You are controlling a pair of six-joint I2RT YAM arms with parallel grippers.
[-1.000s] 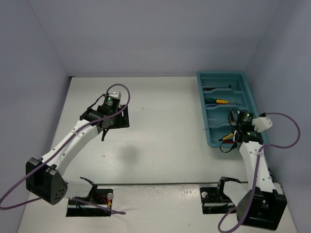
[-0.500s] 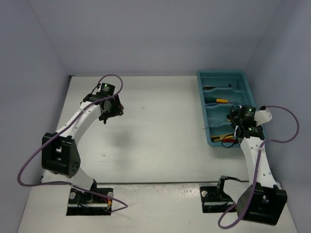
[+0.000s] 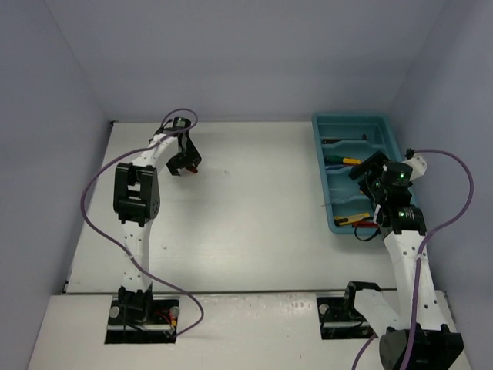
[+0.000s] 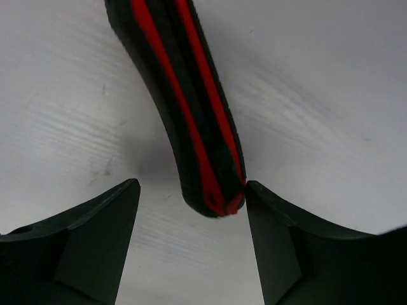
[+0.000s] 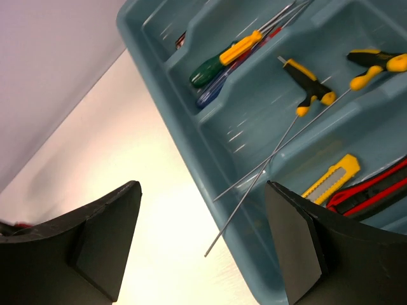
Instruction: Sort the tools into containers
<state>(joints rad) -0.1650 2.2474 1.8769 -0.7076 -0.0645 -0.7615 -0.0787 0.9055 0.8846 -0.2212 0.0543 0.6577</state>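
Left claw apart, butt of black-and-red handle between its tips, on the table, ungripped. Right claw apart, empty; tray beneath it holds the other tools. Seemingly one tool left.

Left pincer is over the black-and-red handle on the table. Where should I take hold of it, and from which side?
Take the black-and-red handle a little up from its rounded butt end, coming straight down. It lies flat on the table, and the left pincer, jaws open, straddles that end across its width, so closing there should seat well.
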